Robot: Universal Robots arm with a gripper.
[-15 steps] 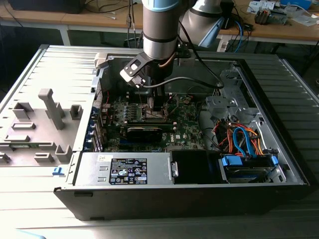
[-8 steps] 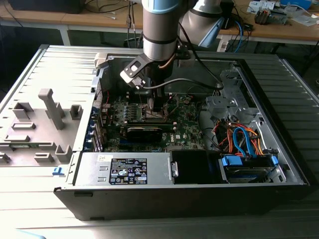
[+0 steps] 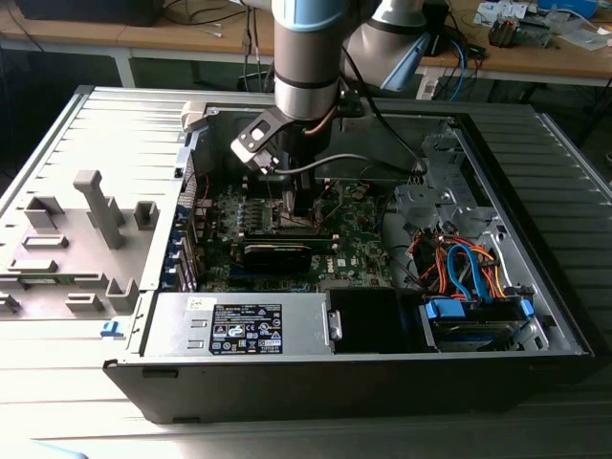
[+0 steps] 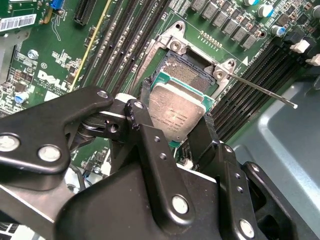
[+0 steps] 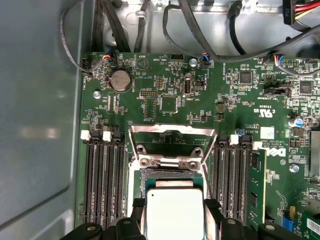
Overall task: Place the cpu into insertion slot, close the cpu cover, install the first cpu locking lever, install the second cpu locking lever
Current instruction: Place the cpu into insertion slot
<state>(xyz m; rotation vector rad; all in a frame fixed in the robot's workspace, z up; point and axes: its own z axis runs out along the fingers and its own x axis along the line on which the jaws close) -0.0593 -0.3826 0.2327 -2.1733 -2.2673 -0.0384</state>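
over the slot (image 4: 186, 67), the gripper (image 4: 176, 117) is clamped on the cpu (image 5: 174, 210) by its edges, the cover (image 5: 172, 129) open beside the slot; placing looks in hand, calling for level, square seating.

White logo (image 4: 54, 80) on the green board (image 4: 30, 60) — a Dell logo printed on the motherboard.

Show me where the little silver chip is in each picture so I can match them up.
Exterior view: too small to tell; look beneath the claw, over the green board.
Second wrist view: the cpu sits between the claw's fingers, above the insertion slot.
First wrist view: the cpu, gripped between the fingers, beside the open cpu cover.
Shared landmark: the green board.
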